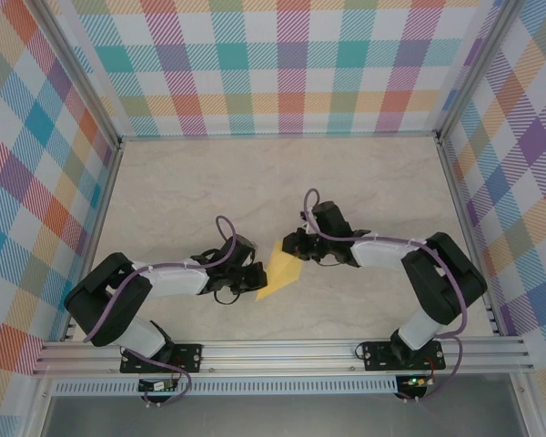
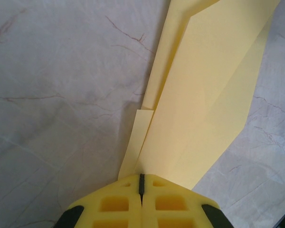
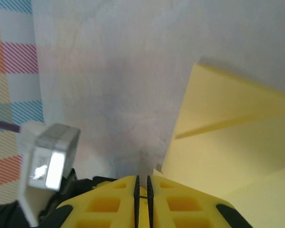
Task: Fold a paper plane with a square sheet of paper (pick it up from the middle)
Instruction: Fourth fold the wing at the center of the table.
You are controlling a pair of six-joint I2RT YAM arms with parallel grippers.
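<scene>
Yellow folded sheet (image 1: 280, 273): left claw (image 2: 141, 176) pinches narrow tip, right claw (image 3: 142, 178) nearly closed beside opposite edge; table (image 1: 255, 182) open around

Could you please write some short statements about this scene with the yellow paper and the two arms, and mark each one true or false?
1. The folded yellow paper sheet lies on the pale marble-pattern table between the two arms. True.
2. The left gripper has its jaws wide open. False: they are pressed together at the paper's narrow end.
3. The paper is a flat, unfolded square. False: the left wrist view shows creases and overlapping layers.
4. The right gripper has its jaws nearly closed, with the paper just beside them. True.
5. The walls around the table are plain white. False: they bear a coloured check pattern.
</scene>
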